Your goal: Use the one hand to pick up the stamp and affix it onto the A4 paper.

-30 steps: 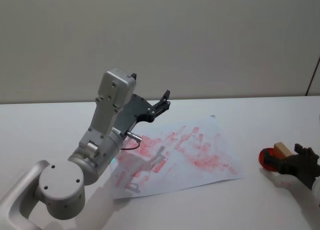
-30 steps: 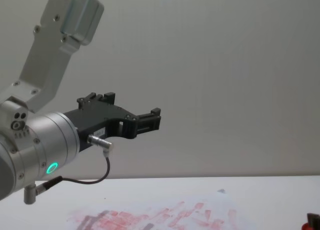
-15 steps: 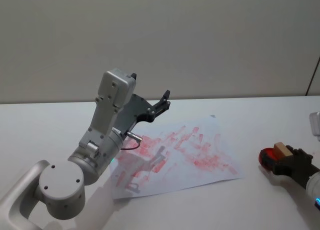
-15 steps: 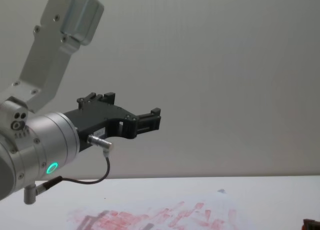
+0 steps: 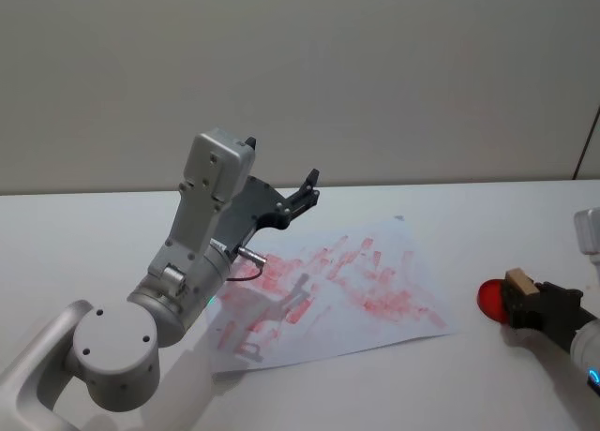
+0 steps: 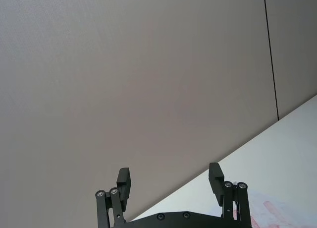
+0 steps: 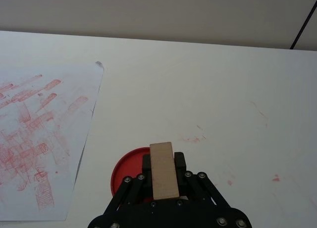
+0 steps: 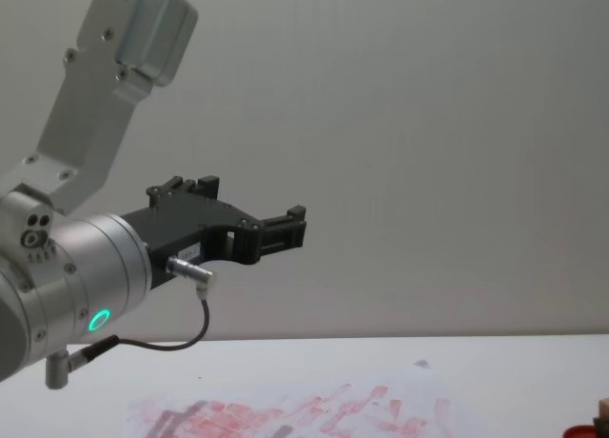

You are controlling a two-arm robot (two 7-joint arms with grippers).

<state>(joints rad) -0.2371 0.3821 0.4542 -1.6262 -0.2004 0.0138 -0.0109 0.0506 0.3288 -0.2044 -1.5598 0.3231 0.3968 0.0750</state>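
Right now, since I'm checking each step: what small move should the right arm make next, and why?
Probably carry the stamp left, over the A4 paper. The right gripper is shut on it by the red pad, and the paper lies to its left. The left gripper is parked, open, raised over the paper's left side.

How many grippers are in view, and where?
2: left gripper open, raised near the A4 paper's left side; right gripper shut on the stamp by the red pad.

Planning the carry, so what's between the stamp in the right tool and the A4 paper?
Only the red pad by the stamp, then bare tabletop up to the A4 paper, seen in the head view.
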